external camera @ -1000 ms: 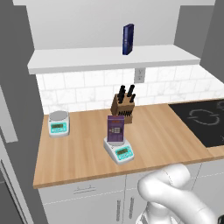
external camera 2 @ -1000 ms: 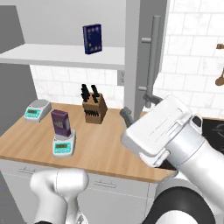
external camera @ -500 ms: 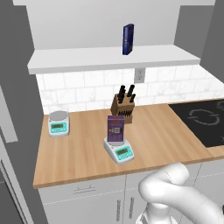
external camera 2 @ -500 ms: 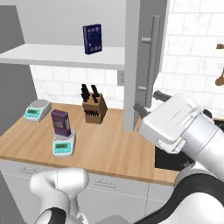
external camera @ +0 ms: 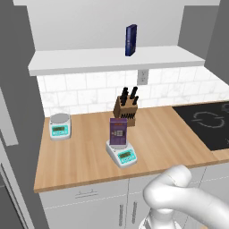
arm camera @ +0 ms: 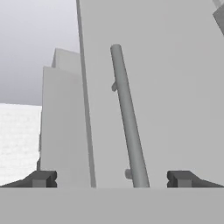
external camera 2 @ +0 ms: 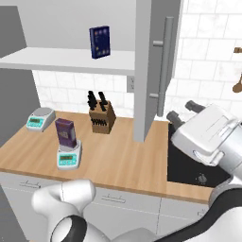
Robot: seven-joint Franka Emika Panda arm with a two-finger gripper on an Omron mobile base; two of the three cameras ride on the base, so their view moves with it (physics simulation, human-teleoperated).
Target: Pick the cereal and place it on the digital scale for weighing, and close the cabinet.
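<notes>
The cereal (external camera: 118,133) (external camera 2: 65,133), a slim dark purple box, stands upright on the digital scale (external camera: 122,155) (external camera 2: 69,159), which sits askew on the wooden counter. The cabinet (external camera: 112,59) above is open. Its right door (external camera 2: 152,71) swings out over the counter with a long silver handle (external camera 2: 163,61). My gripper (external camera 2: 183,112) hovers to the right of that door, beside its lower end, open and holding nothing. In the hand view the handle (arm camera: 128,122) runs up between the tips of my gripper (arm camera: 112,179), some way ahead of them.
A dark blue box (external camera: 130,40) (external camera 2: 99,41) stands on the cabinet shelf. A knife block (external camera: 126,107) (external camera 2: 101,118) is at the backsplash, a second scale (external camera: 60,126) (external camera 2: 38,119) at the counter's left. A black cooktop (external camera: 210,123) (external camera 2: 189,163) lies to the right.
In the right base view my hand has swung right and away from the camera, ending beside the open door's handle. The cereal and the scale have not moved.
</notes>
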